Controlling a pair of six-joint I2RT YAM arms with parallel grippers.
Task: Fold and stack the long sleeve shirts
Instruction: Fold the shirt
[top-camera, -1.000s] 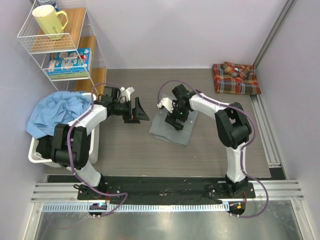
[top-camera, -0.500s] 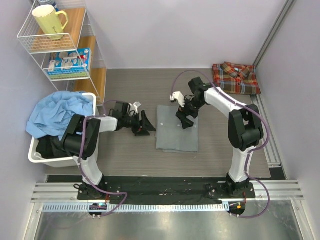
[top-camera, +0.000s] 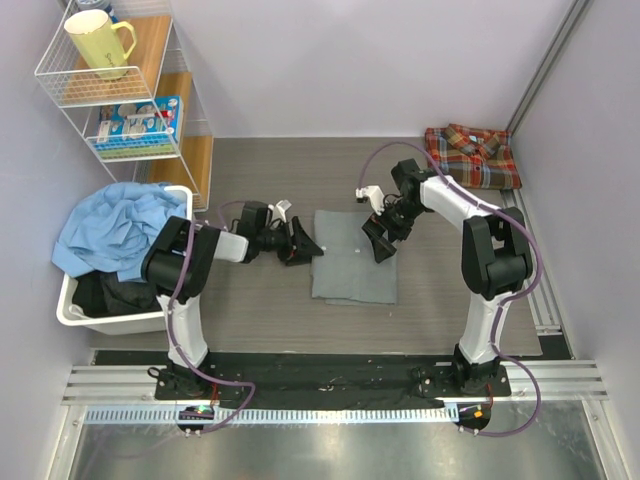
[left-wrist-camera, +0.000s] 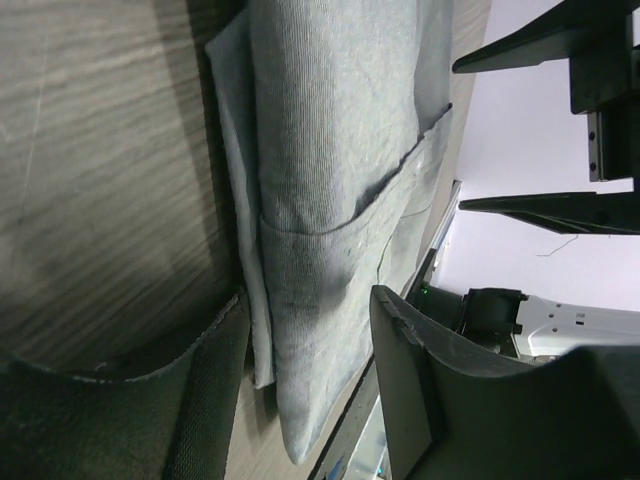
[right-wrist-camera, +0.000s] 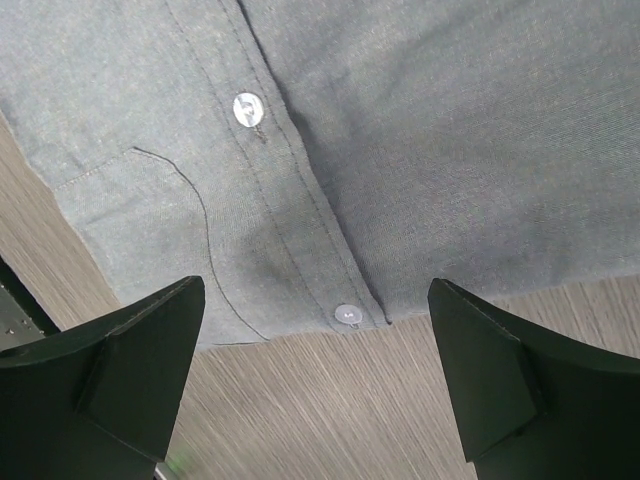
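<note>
Although the box (top-camera: 140, 122) on the wire shelf (top-camera: 185, 95) at the far left carried blue printing, it was too small to read, and the yellow mug (top-camera: 98, 42) above it showed no lettering. Below the shelf a white bin (top-camera: 70, 310) held a rumpled blue cloth (top-camera: 115, 225). The left pincer (top-camera: 303, 243) lay low over the bench (top-camera: 260, 300) at the left edge of the grey shirt (top-camera: 352, 262); its wrist view showed its fingers (left-wrist-camera: 130, 400) partly apart, one down by the wood and one above, with the shirt's folded edge reaching between them, though whether they pressed the cloth could not be told. A second before, that pincer had hung much nearer the bin with its jaws wider, so it had travelled right and narrowed. The grey shirt rested mid-bench as a folded rectangle with square edges, where earlier it had sat skewed under the right arm. The right pincer (top-camera: 381, 240) hovered just above the shirt's upper right part, jaws spread wide and holding nothing; its wrist view looked down on the placket, two pale buttons (right-wrist-camera: 248, 108) and a pocket seam (right-wrist-camera: 205, 230). It had shifted right since the earlier frame. The plaid shirt (top-camera: 470, 158) lay folded in the far right corner, well apart from the grey one and unmoved.
</note>
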